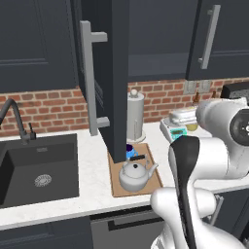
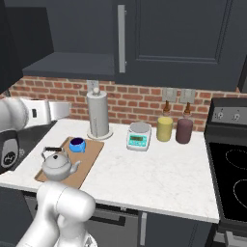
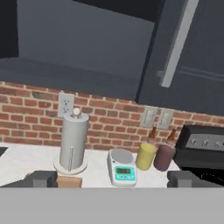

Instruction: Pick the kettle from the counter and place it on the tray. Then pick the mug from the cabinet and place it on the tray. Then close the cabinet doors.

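The silver kettle (image 1: 134, 176) (image 2: 57, 165) stands on the wooden tray (image 1: 151, 184) (image 2: 85, 168) on the white counter (image 2: 159, 169). The small blue mug (image 2: 77, 144) (image 1: 131, 153) sits on the tray's back end, behind the kettle. Above, the cabinet (image 2: 72, 62) (image 3: 78, 39) is open with a bare shelf. Its left door (image 1: 115, 73) swings out over the tray, while the door on the right (image 2: 178, 34) (image 3: 192, 48) lies flat. My gripper (image 3: 113, 180) is open and holds nothing; it is up off the counter, facing the brick wall.
A paper-towel roll (image 2: 98, 116) (image 3: 72, 142), a small scale (image 2: 138, 135) (image 3: 121, 168), a yellow canister (image 2: 164, 129) and a maroon canister (image 2: 184, 130) line the back of the counter. A dark sink (image 1: 39, 170) is left, a stove (image 2: 231, 169) right.
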